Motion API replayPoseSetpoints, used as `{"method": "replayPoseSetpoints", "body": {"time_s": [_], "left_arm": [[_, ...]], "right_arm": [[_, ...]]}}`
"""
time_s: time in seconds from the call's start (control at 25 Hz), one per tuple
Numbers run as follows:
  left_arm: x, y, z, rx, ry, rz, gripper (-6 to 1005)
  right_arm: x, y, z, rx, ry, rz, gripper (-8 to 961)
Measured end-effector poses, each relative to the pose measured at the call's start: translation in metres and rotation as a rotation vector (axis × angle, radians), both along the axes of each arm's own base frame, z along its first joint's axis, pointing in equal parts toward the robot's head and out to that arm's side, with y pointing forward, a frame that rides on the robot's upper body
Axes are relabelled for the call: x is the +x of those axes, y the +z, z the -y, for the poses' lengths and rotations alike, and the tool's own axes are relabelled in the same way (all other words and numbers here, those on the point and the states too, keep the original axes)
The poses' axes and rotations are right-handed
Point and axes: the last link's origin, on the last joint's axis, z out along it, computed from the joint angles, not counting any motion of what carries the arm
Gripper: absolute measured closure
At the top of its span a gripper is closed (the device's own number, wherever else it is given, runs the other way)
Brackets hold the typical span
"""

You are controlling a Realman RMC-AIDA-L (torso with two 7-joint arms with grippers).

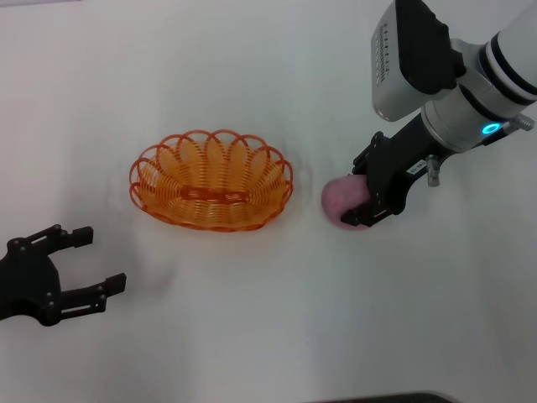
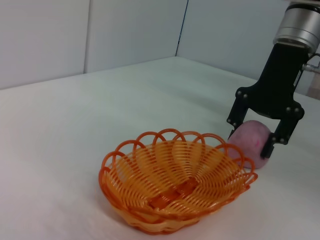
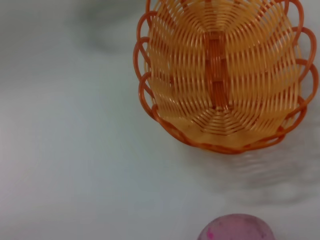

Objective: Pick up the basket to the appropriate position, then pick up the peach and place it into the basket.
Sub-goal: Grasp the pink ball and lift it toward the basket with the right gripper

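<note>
On a plain white table (image 1: 252, 336), the robot's right gripper (image 1: 362, 195) straddles the round, matte pink peach (image 1: 340, 201), its black fingers (image 2: 278, 140) set on either side of the fruit and close against it (whether they are pressing it cannot be told). The peach sits on the tabletop just beside the right end of the oval orange openwork basket (image 1: 211, 180), a looped-strand piece with a scalloped rim that stands upright near the middle of the table and holds nothing. Seen from the left wrist, the basket rim partly overlaps the fruit. The left gripper (image 1: 88, 264) rests low at the table's near left corner, well apart from the basket, jaws spread wide and holding nothing.
</note>
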Motion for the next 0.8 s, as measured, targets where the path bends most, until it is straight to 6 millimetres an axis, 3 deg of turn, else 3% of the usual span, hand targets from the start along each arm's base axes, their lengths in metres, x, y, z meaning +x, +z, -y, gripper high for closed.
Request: {"method": "replayPoseSetpoints", "body": {"time_s": [0.64, 0.8], "left_arm": [[0.000, 0.001, -0.001, 0.005, 0.002, 0.002, 112], [-0.001, 0.002, -0.002, 0.017, 0.009, 0.007, 112]], "right_arm": [[-0.004, 0.005, -0.001, 0.005, 0.010, -0.006, 589], [-0.008, 0.014, -0.001, 0.006, 0.011, -0.022, 594]]}}
